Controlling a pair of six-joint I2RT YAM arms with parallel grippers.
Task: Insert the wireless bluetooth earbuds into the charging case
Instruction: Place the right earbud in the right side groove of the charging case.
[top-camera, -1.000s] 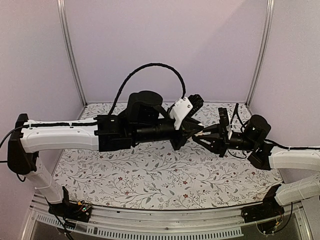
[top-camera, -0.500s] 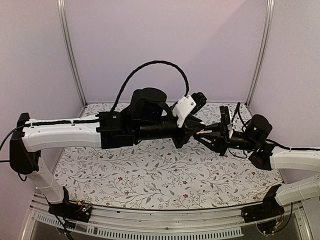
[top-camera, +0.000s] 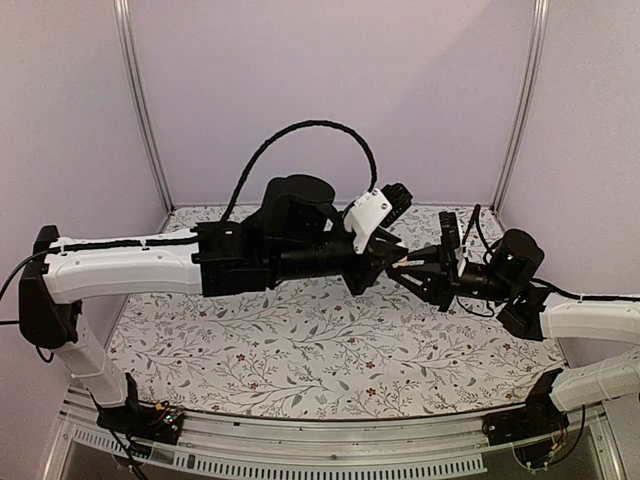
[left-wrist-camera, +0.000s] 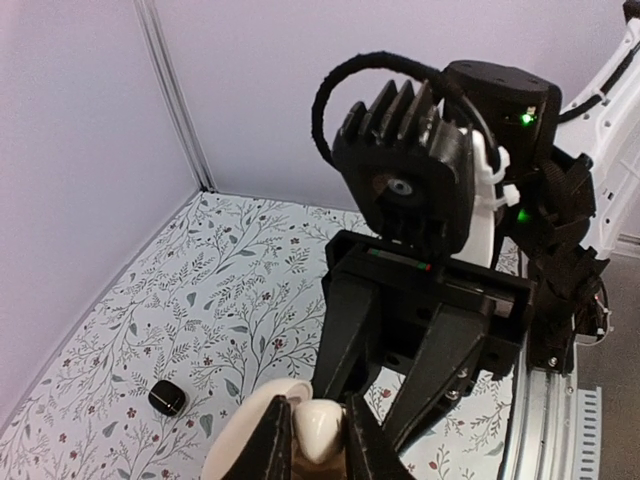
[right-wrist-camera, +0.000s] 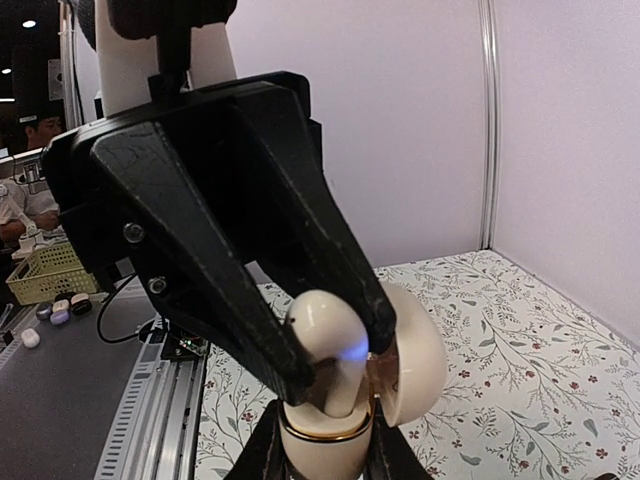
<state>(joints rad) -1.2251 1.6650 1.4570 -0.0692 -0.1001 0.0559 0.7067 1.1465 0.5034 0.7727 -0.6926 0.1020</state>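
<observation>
Above floral worktop (top-camera: 300, 350), lilac walls (top-camera: 330, 90): my left gripper (right-wrist-camera: 335, 360), barely apart, pinches a cream earbud (right-wrist-camera: 325, 330) in the open charging case (right-wrist-camera: 415, 365) my right gripper (right-wrist-camera: 322, 455) clamps.

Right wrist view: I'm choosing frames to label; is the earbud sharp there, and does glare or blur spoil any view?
Right wrist: the earbud is sharp, with only a small bluish glint. Left wrist: the charging case at the bottom edge looks slightly soft, too near the lens. Top external: even light, no glare, but both are too small to judge.
</observation>
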